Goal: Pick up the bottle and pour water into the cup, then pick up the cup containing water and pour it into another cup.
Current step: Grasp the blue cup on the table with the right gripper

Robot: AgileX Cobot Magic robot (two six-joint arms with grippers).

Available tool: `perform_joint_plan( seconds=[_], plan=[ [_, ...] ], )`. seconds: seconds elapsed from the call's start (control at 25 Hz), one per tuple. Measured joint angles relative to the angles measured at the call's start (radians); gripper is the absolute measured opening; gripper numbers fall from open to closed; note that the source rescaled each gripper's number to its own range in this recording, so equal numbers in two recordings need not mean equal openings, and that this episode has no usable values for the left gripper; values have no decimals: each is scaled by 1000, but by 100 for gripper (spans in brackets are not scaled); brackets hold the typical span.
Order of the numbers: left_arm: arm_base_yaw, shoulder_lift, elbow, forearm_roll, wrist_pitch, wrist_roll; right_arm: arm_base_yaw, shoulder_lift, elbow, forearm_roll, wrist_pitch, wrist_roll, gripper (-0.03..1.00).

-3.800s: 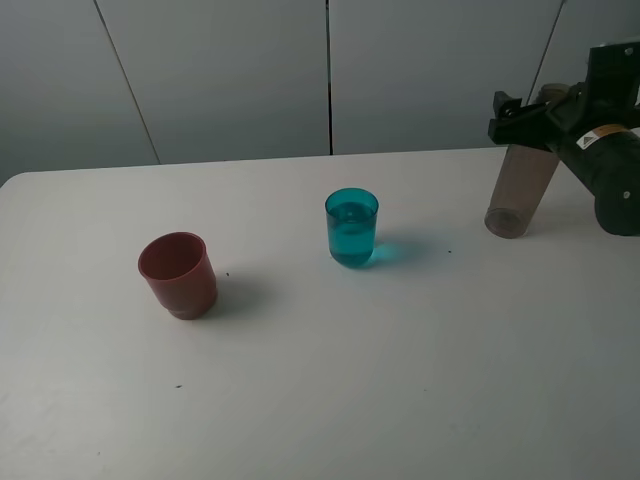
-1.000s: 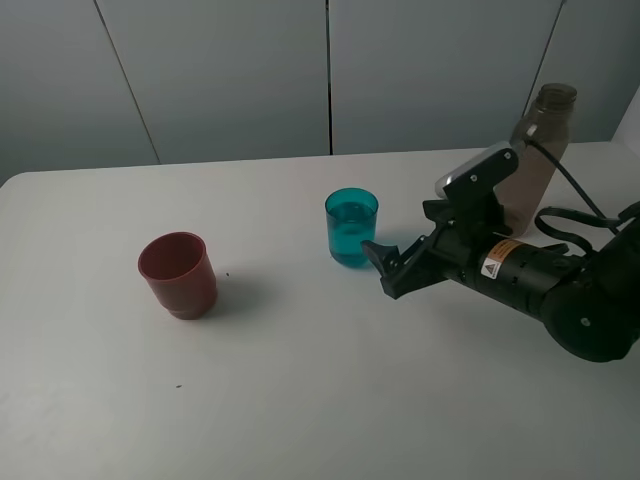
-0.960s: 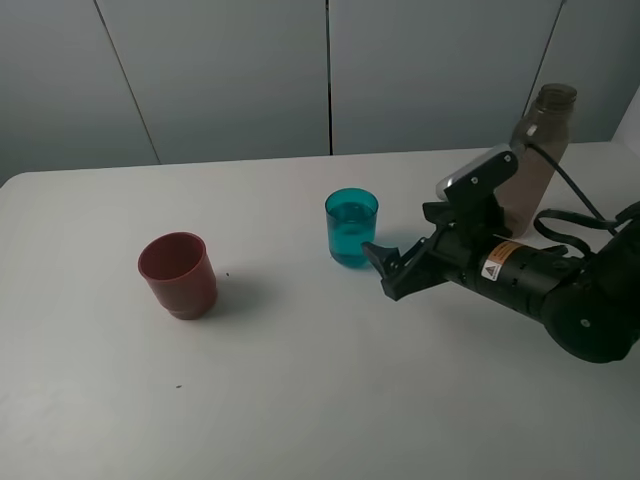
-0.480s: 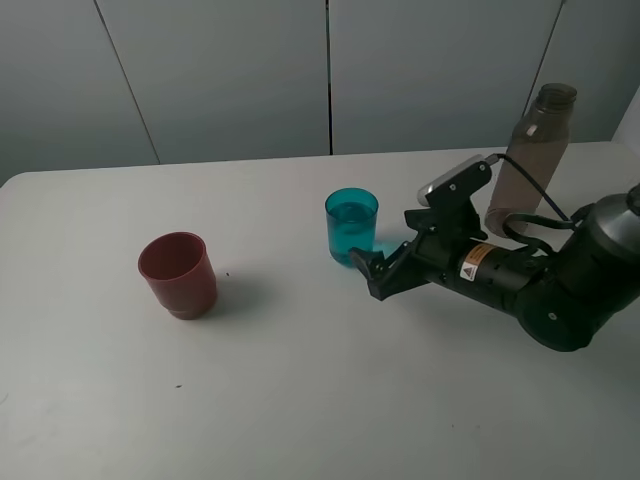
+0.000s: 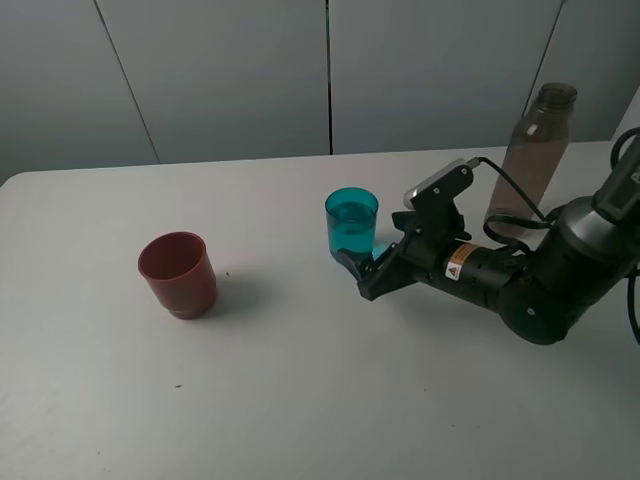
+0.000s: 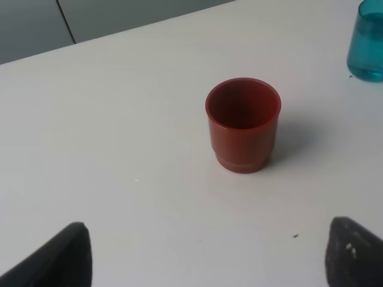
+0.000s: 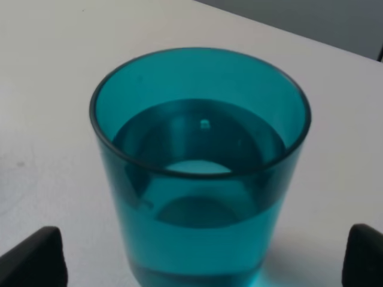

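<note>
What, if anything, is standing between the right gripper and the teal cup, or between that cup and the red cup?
Nothing visible. The open right gripper sits right beside the teal cup, jaws facing it with no object between. From there to the red cup, only bare table shows.

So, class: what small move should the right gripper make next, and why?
Probably ease the right gripper forward until its open jaws straddle the teal cup. The cup stands upright with water in it, the jaw tips reach only its near side, and the red cup looks empty, waiting for the pour.
</note>
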Motion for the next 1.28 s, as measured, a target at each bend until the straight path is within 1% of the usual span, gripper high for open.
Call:
perform_joint_plan(
  seconds=[0.16, 0.4, 0.76, 1.28],
  plan=[
    [0, 0, 0, 0, 0, 0, 0, 28, -25, 0, -43, 15, 100],
    [0, 0, 0, 0, 0, 0, 0, 64, -71, 0, -73, 15, 100],
    [0, 0, 0, 0, 0, 0, -2, 129, -147, -2, -72, 22, 100],
    [0, 0, 0, 0, 0, 0, -2, 205, -251, -69, -59, 30, 100]
  ],
)
